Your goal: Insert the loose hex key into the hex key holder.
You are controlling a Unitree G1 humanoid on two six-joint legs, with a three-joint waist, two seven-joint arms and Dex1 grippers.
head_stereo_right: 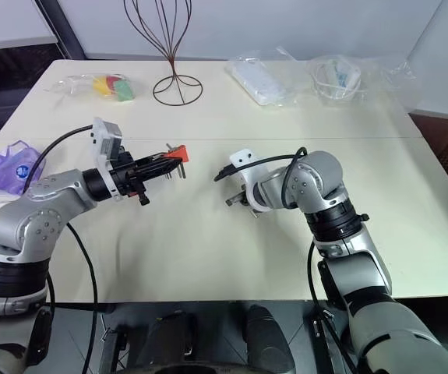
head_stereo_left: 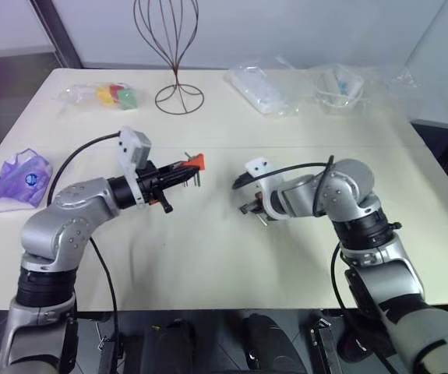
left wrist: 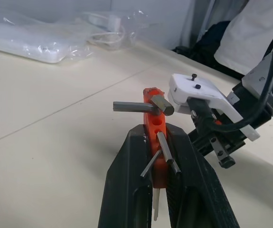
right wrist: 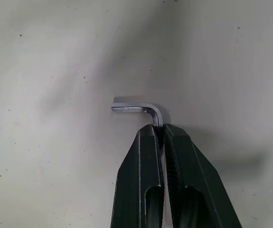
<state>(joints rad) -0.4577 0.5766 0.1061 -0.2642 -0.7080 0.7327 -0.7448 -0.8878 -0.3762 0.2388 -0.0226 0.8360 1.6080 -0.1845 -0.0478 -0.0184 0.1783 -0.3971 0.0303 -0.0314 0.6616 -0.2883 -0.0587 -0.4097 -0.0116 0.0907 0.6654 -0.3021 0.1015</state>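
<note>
Orange plastic holder (left wrist: 154, 127) clamped in left hand (left wrist: 157, 142) — right hand (right wrist: 158, 130) pinches L-shaped grey metal key (right wrist: 138, 109).

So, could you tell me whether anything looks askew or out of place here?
Nothing stands out. The left gripper holds the hex key holder above the table, and the right gripper is shut on the loose hex key.

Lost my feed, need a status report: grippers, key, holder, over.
Left gripper shut on hex key holder, held above the table. Right gripper shut on loose hex key. Nothing between them.
</note>
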